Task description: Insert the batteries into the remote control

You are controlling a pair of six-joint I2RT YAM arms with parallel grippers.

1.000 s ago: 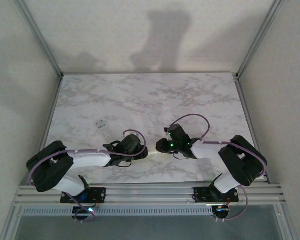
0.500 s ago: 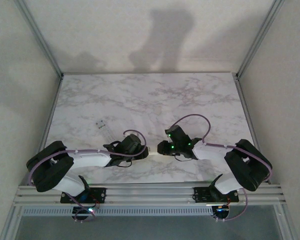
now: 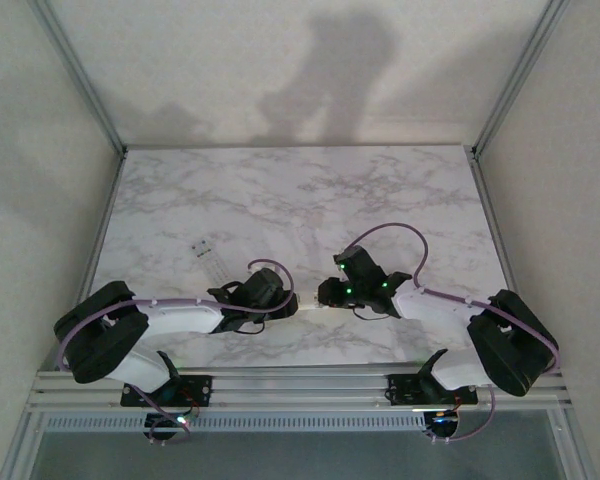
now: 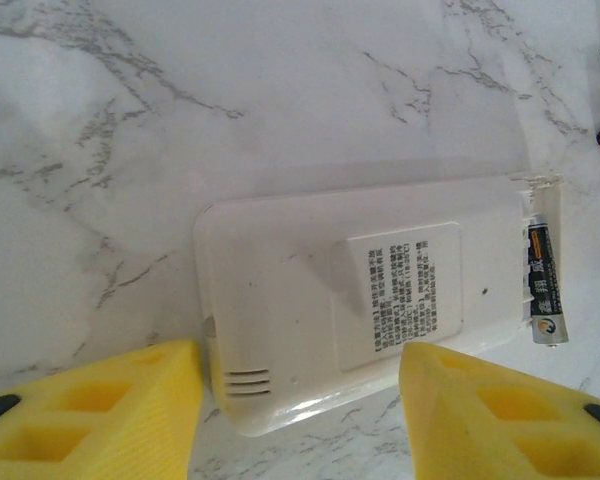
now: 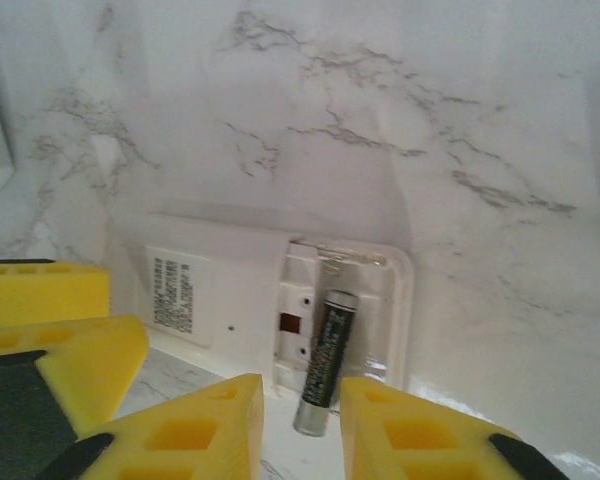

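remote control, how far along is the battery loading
Done: remote control face down, bay open. In hand: one battery lies in the bay, its end jutting between the open right gripper's fingers, not seated. Still to do: push it home, fill the empty slot beside it.

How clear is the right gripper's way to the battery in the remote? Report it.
Probably yes. The battery lies uncovered in the open bay of the remote, its near end between the parted fingers of the right gripper, nothing over it; the left gripper sits off to the side.
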